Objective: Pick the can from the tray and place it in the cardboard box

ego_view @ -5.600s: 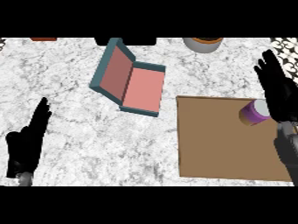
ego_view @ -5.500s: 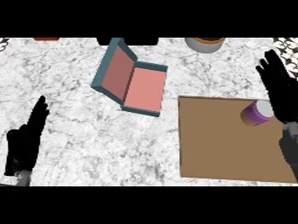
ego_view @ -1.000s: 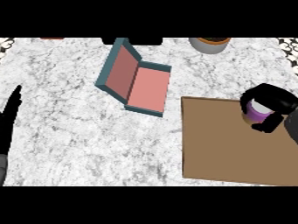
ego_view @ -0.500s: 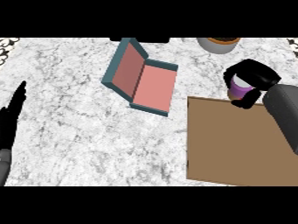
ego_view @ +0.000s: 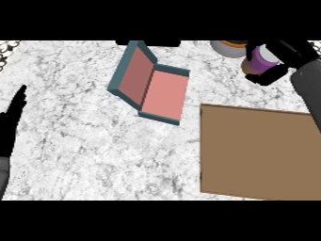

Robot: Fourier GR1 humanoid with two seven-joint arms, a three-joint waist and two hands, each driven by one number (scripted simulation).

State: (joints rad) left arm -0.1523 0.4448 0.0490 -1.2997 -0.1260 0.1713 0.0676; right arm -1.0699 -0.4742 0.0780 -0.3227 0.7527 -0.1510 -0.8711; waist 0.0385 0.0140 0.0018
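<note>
At two o'clock, above the counter [ego_view: 86,132], the right hand [ego_view: 284,59] now grips the can [ego_view: 263,60], lifted off the tray [ego_view: 260,150], so next comes the box [ego_view: 156,87] at eleven; the left hand [ego_view: 3,132] is held edge-on.

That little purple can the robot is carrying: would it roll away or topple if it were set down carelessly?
The purple can looks like a small round cylinder, so laid on its side it would probably roll on the marble counter. Upright it seems squat, so likely stable. The right hand curls round it, which suggests that it is stiff.
</note>
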